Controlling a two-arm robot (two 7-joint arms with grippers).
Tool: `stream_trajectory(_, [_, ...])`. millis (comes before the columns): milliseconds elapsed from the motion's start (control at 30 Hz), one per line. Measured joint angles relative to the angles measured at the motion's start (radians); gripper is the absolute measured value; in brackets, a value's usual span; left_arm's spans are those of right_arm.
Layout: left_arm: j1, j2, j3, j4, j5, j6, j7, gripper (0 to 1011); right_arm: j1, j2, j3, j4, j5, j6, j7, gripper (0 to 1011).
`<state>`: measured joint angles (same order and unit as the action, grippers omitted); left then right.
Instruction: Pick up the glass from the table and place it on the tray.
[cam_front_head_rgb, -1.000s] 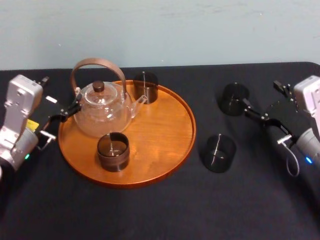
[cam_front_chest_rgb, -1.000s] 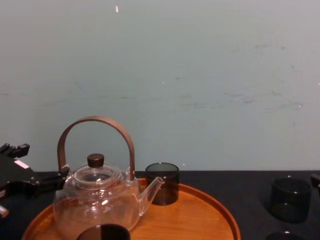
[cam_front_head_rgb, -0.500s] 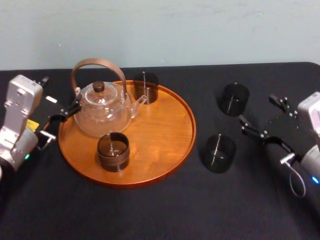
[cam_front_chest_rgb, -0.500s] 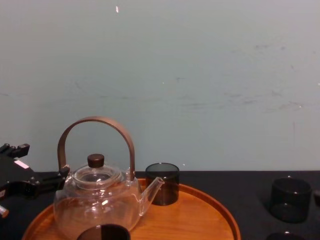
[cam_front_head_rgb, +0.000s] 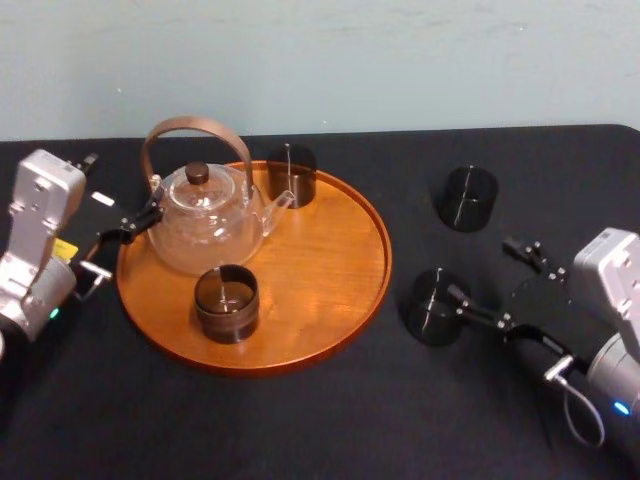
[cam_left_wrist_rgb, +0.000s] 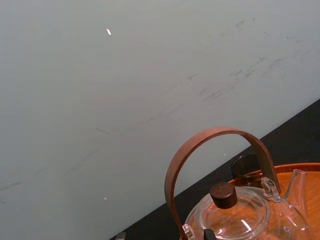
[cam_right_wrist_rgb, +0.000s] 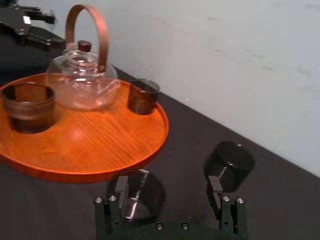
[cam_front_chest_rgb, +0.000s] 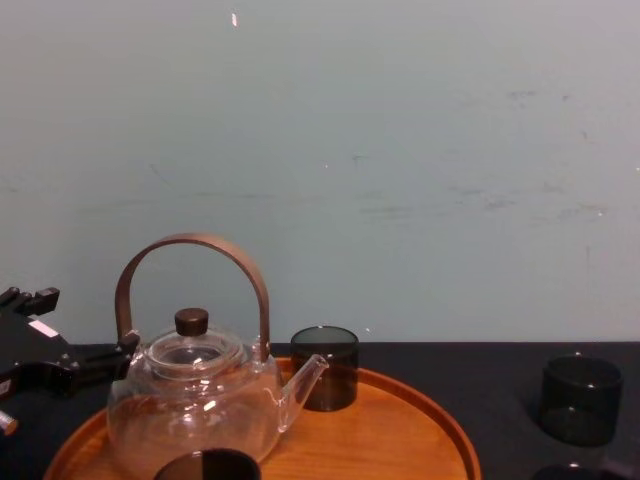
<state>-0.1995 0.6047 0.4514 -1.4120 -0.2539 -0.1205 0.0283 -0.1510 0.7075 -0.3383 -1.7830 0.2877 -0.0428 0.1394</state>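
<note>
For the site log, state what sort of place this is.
Probably a robot test bench staged for tea service: table in black cloth against a bare wall, wooden tray with glass teapot, right claw open at a dark glass, left claw beside the teapot.

Chest view: tray (cam_front_chest_rgb: 400, 430), front glass (cam_front_chest_rgb: 205, 465) cut by bottom edge; left wrist view: teapot (cam_left_wrist_rgb: 250, 222) base cropped.

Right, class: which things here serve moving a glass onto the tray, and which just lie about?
Job: near dark smoky glass; round orange-brown wooden tray; right end effector, open at that glass.
Lying about: clear glass teapot; brown glass on tray; dark glass by its spout; far dark glass; left end effector, parked.
</note>
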Motion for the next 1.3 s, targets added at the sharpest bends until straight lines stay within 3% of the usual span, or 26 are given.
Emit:
stream_trajectory(500, [0.000,0.000,0.000,0.000,0.000,0.000,0.000,1010,-0.006,-0.042,-0.016,0.018,-0.030,0.012,0.060,1002])
stream_trajectory(1300, [0.000,0.000,0.000,0.000,0.000,0.000,0.000,1010,-0.002,-0.107,0.017,0.074,-0.042,0.024,0.132,1002])
